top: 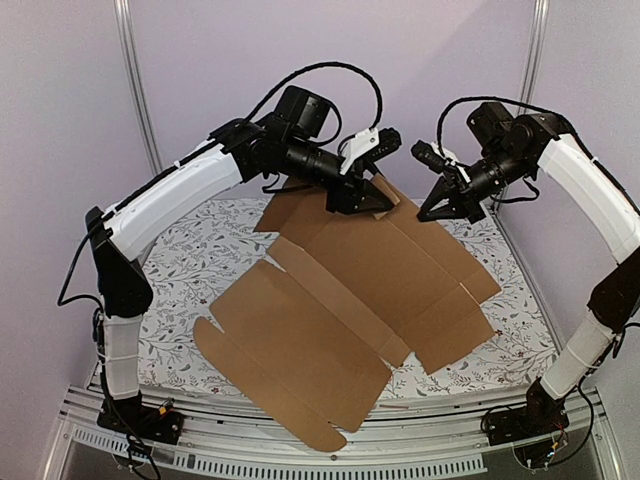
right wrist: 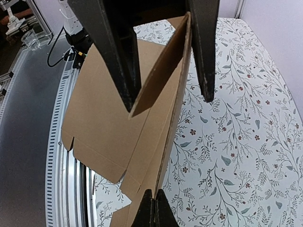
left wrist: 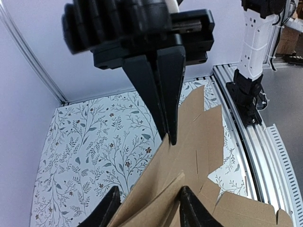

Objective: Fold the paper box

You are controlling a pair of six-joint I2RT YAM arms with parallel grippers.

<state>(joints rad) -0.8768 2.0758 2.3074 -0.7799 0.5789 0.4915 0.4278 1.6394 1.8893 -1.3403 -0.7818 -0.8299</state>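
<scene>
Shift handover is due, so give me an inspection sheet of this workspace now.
Surface: floral mat, lying flat.
Job's things: box unfolded, mostly flat; far flap raised; near flap overhangs the rail.
Clutter: nothing seen.
Grippers: left gripper jaws open astride the raised flap; right gripper jaws shut, tips at that flap.
Cables: black cables loop over both wrists.
Surroundings: pale walls.

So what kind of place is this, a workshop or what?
Probably a robotics lab test cell: a left arm and right arm bolted to an aluminium rail, plain panels around a floral-covered table, the paper box raised off it at the far side.
</scene>
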